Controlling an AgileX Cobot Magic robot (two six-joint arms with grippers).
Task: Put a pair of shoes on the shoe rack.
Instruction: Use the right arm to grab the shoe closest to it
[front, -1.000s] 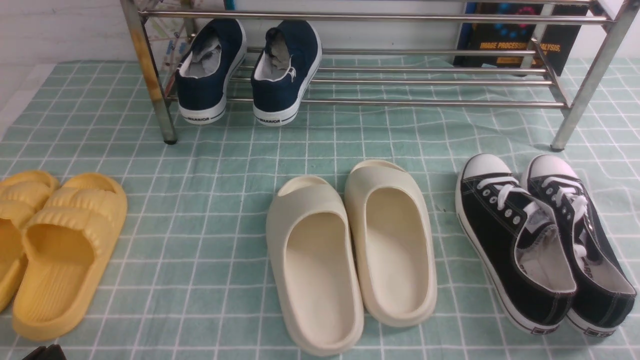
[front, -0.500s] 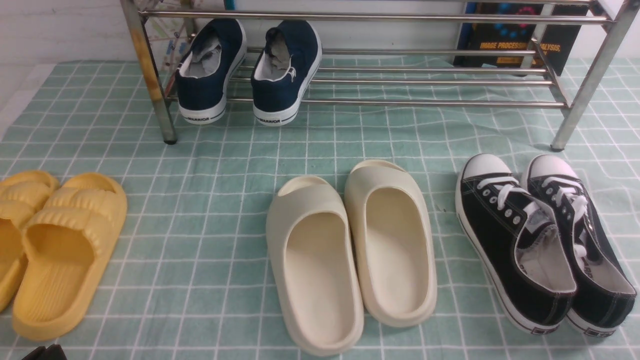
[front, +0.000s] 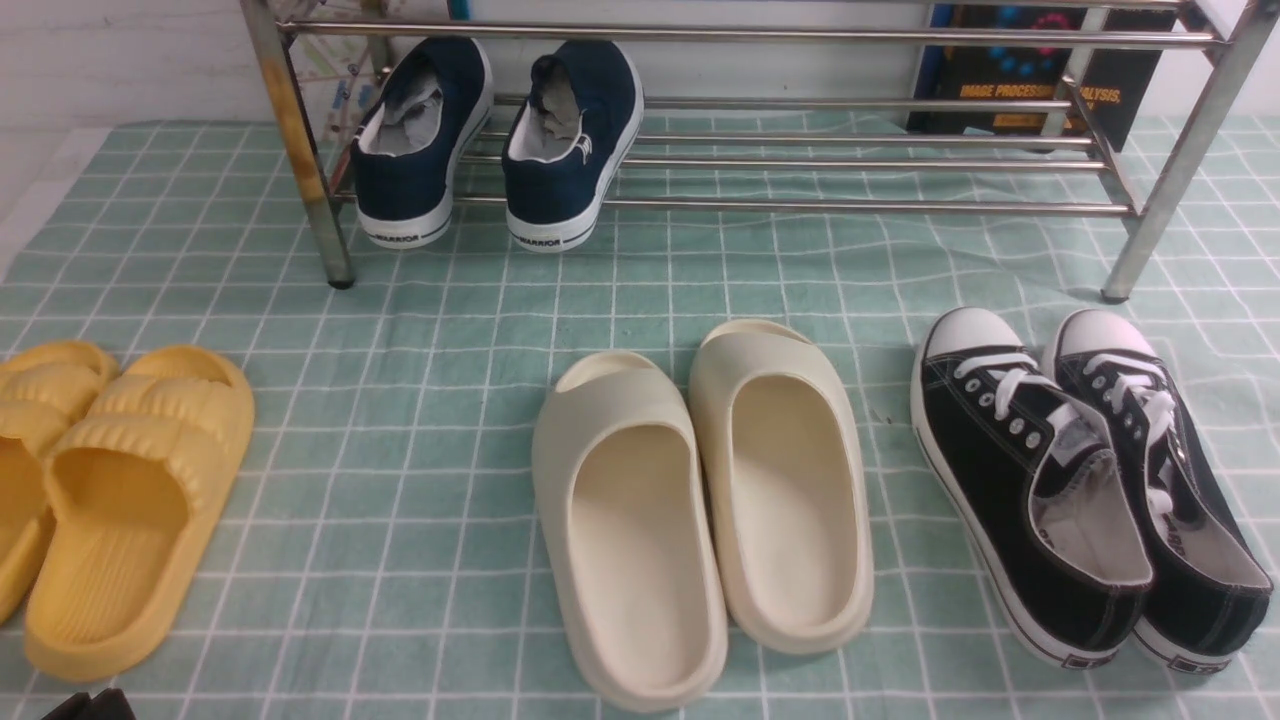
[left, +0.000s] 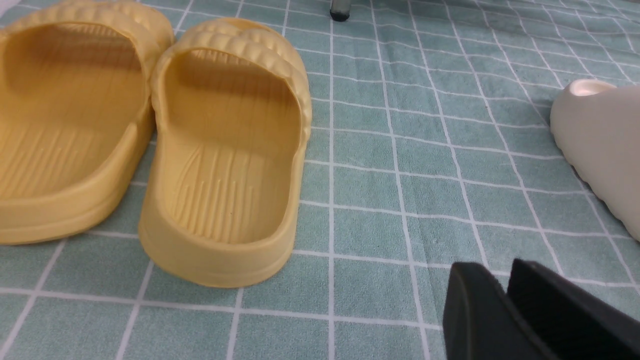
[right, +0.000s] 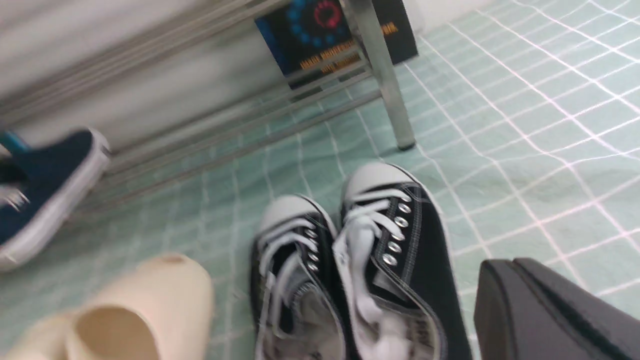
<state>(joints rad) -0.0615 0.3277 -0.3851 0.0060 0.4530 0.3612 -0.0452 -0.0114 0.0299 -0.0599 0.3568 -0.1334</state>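
The pair of shoes, two black canvas sneakers (front: 1010, 470) (front: 1170, 470) with white laces and toe caps, stands side by side on the green checked cloth at the front right, toes toward the shoe rack (front: 800, 205). In the right wrist view the pair (right: 410, 250) lies just beside my right gripper (right: 505, 267), which is shut and empty, apart from the shoes. My left gripper (left: 500, 272) hovers low over the cloth with its jaws parted a little and nothing between them. Only a dark corner of it (front: 90, 705) shows in the front view.
Navy slip-on sneakers (front: 420, 140) (front: 575, 140) sit on the rack's lower bars at its left end. Cream slides (front: 700, 500) lie in the middle, yellow slides (front: 120, 500) at the left, close to the left gripper. A dark book (front: 1030, 70) leans behind the rack's right end.
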